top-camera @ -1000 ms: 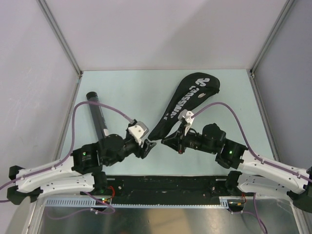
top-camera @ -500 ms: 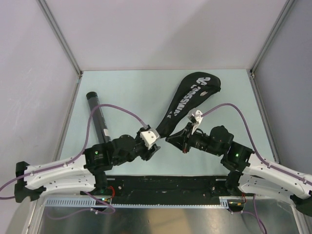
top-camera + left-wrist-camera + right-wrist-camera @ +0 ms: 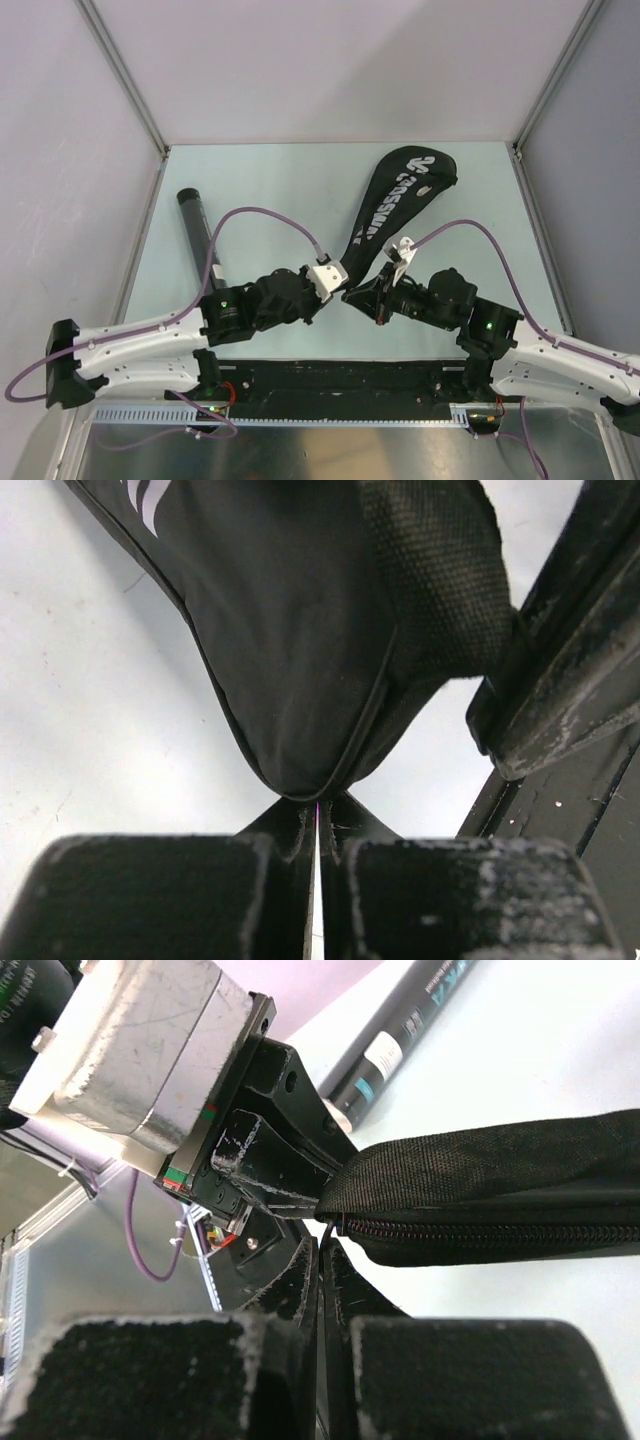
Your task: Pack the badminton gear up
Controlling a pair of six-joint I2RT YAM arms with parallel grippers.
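The black racquet-shaped bag [image 3: 400, 195] lies slantwise on the pale green table, its narrow end toward the arms. My left gripper [image 3: 338, 290] is shut, its tips pinching the fabric rim at that narrow end [image 3: 318, 805]. Facing it from the right, my right gripper [image 3: 351, 295] is shut on the small zipper pull [image 3: 326, 1228] at the same end of the bag [image 3: 500, 1190]. The zipper line looks closed along the edge. A black cylindrical tube [image 3: 196, 232] lies at the left, apart from both grippers; it also shows in the right wrist view [image 3: 410, 1030].
A black rail [image 3: 340, 375] runs along the table's near edge below both arms. Purple cables [image 3: 260, 215] arch over each arm. Grey walls and metal posts [image 3: 125, 75] close in the table on three sides.
My left arm swung right to the bag's narrow end and its jaws closed there. The bag turned a little more upright. The right gripper stayed shut and shifted slightly.
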